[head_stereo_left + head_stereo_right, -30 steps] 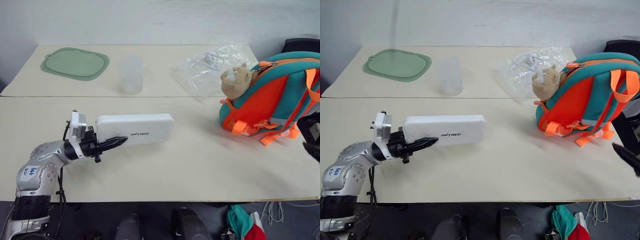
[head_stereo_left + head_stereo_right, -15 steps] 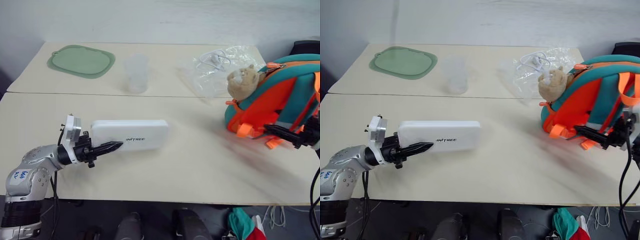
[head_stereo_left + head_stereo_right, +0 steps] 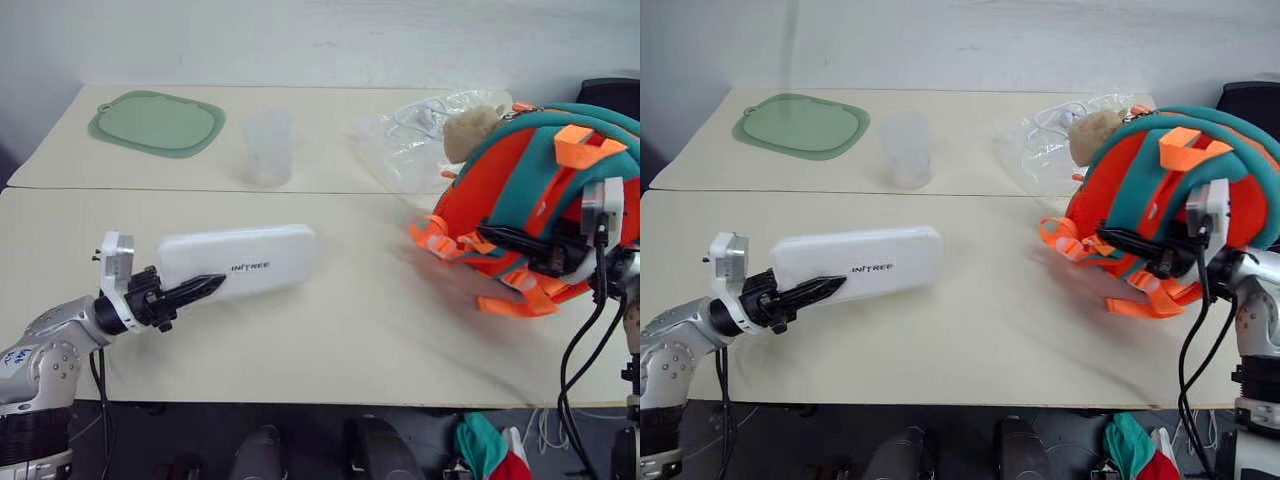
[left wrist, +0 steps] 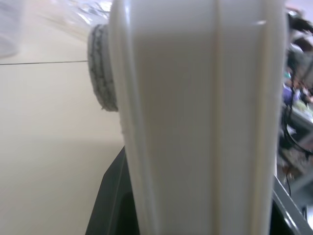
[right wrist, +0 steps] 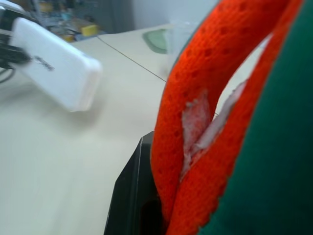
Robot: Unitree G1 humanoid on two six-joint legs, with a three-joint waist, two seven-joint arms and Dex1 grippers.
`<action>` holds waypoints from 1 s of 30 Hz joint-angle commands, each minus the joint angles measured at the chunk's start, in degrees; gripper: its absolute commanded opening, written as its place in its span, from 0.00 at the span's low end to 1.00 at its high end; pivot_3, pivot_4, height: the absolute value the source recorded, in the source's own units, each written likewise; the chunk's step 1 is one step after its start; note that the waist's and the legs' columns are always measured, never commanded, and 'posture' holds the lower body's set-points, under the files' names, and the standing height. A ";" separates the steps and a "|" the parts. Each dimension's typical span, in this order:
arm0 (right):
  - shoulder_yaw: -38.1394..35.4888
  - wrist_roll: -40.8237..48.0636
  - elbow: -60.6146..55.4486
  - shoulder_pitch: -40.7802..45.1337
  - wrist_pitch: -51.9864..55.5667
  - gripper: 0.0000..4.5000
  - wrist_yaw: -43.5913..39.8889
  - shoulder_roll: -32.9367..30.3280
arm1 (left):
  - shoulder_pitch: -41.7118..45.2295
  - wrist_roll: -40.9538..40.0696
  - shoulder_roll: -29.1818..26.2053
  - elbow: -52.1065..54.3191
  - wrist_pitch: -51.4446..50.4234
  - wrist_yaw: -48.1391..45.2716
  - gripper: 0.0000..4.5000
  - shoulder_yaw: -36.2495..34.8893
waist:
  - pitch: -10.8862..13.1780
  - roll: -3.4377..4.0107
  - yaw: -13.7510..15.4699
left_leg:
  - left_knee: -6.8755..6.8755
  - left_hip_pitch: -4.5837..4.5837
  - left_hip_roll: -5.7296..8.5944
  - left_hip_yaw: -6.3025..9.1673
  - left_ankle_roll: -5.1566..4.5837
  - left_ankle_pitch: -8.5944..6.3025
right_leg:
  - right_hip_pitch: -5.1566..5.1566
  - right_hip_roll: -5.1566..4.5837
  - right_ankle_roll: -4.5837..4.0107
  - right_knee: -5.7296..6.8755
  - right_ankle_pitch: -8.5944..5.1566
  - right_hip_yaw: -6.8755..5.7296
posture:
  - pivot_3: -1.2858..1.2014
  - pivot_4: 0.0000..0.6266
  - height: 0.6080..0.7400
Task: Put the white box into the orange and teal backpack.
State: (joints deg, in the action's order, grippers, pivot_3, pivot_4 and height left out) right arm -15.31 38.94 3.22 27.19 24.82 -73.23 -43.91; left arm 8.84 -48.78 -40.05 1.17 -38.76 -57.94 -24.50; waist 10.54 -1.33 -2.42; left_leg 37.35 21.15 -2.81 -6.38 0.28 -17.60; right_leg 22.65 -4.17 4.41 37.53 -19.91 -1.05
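The white box (image 3: 240, 262) hangs just above the table at the left, level, its lettered face toward me. My left gripper (image 3: 195, 288) is shut on its near left end; in the left wrist view the white box (image 4: 195, 122) stands between the fingers. The orange and teal backpack (image 3: 520, 190) sits at the right, tipped so its straps face up. My right gripper (image 3: 500, 240) presses into its near side, shut on an orange strap (image 5: 205, 98). One black finger (image 5: 134, 196) lies against that strap.
A green mat (image 3: 153, 123) lies at the far left, with a clear cup (image 3: 267, 147) beside it. A crinkled clear bag (image 3: 405, 140) and the tan plush charm (image 3: 470, 128) sit behind the backpack. Bare tabletop (image 3: 370, 300) separates box and backpack.
My right gripper swung in from the right and closed on the backpack's strap. The backpack tipped over and shifted left. My left gripper drifted slightly left with the box.
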 commanded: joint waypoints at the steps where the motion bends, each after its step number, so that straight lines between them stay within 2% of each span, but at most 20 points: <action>1: 4.63 5.73 -10.73 4.59 4.77 0.04 0.04 2.48 | 1.23 -4.08 0.82 -1.74 -1.67 3.35 0.30 -5.27 | 0.00 0.00 -0.53 | -0.02 0.01 -0.01 0.01 0.01 0.00 | 0.03 0.00 -0.01 0.03 0.00 0.00 | 0.52 0.24 1.00; 6: 14.64 8.40 -19.17 10.58 8.30 0.04 0.40 10.73 | 2.27 -4.90 1.31 -6.05 -1.82 5.53 0.30 -8.74 | 0.01 -0.03 -0.91 | -0.06 0.13 -0.01 0.12 0.03 0.00 | 0.10 -0.01 -0.03 0.01 -0.02 -0.13 | 0.52 0.24 1.00; 10: 19.52 9.88 -24.07 10.84 10.07 0.04 -0.23 14.21 | 2.53 -4.54 1.59 -7.39 -1.11 5.81 0.30 -9.82 | 0.01 -0.05 -0.65 | -0.04 0.22 0.01 0.17 0.02 0.00 | 0.15 -0.08 -0.03 0.03 -0.02 -0.21 | 0.52 0.24 1.00; 13: 20.83 8.96 -26.77 5.16 10.47 0.04 -2.80 10.78 | 1.92 -3.85 1.13 -8.25 -0.17 5.28 0.30 -10.83 | -0.07 -0.17 0.24 | -0.01 0.33 0.13 0.31 -0.06 -0.04 | 0.12 -0.24 -0.03 0.01 -0.02 -0.39 | 0.52 0.24 1.00; 16: 17.76 8.40 -25.95 0.37 10.47 0.04 -3.73 6.11 | 0.24 -3.71 -0.36 -9.04 0.39 4.28 0.30 -12.97 | -0.05 -0.23 0.81 | 0.04 0.34 0.19 0.38 -0.21 -0.16 | -0.04 -0.33 -0.03 -0.13 -0.02 -0.52 | 0.52 0.24 1.00; 22: 12.96 8.80 -23.50 -1.98 9.71 0.04 -1.84 2.86 | -5.85 -6.25 -3.87 -5.00 -2.23 0.93 0.30 -17.22 | -0.05 -0.24 0.40 | -0.05 0.27 0.17 0.38 -0.23 -0.19 | -0.11 -0.41 0.02 -0.47 0.01 -0.63 | 0.52 0.24 1.00; 26: 12.01 8.35 -22.55 -2.46 9.26 0.04 -1.51 2.57 | -10.44 -13.76 -5.88 3.79 -7.95 0.99 0.30 -22.99 | -0.01 -0.28 0.37 | -0.21 0.25 0.10 0.63 -0.03 -0.12 | -0.09 -0.39 -0.14 -0.38 -0.07 -0.89 | 0.52 0.24 1.00; 30: 13.15 7.33 -21.83 -2.40 8.42 0.04 -1.21 3.45 | -12.01 -21.48 -6.57 13.69 -13.00 4.19 0.30 -23.63 | 0.02 -0.23 0.78 | -0.20 0.29 0.12 0.87 0.07 -0.08 | -0.18 -0.43 -0.20 -0.41 -0.11 -1.09 | 0.52 0.24 1.00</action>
State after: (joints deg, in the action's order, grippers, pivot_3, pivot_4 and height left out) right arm -1.21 46.05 -17.90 24.45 34.56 -74.55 -40.73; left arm -2.84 -66.19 -45.98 10.42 -50.19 -54.73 -47.06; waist 10.56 -1.56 -1.64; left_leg 37.17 21.43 -2.66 -5.47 0.34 -17.68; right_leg 22.43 -4.64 4.21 37.12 -20.01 -2.17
